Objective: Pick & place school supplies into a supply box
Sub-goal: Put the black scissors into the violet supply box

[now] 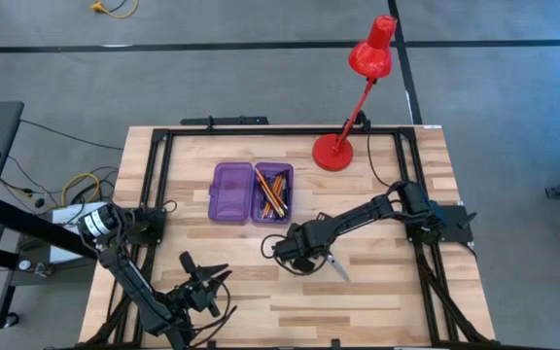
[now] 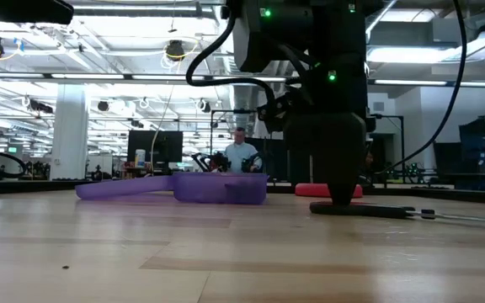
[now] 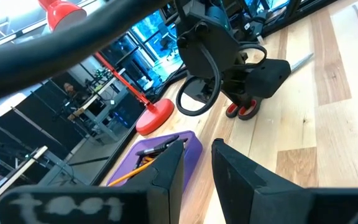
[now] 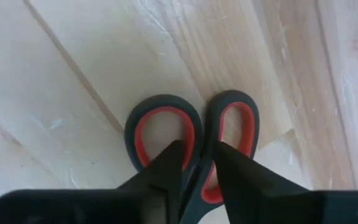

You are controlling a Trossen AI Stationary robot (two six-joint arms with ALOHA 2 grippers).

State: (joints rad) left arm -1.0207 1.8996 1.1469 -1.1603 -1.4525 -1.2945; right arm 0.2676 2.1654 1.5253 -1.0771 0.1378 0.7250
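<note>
While the scissors [image 4: 194, 140] lie flat, the right tool [image 4: 197, 163] straddles the inner rims of both handle loops, narrowly parted.

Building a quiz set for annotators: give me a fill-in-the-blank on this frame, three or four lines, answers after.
1. The right gripper is down at the handles of the ____.
2. The pencils lie in the ____ half of the open purple case, as seen from above.
3. The red lamp stands on the table, ____ the case.
4. The scissors lie on the ____.

Missing words: scissors; right; outside; table
</note>
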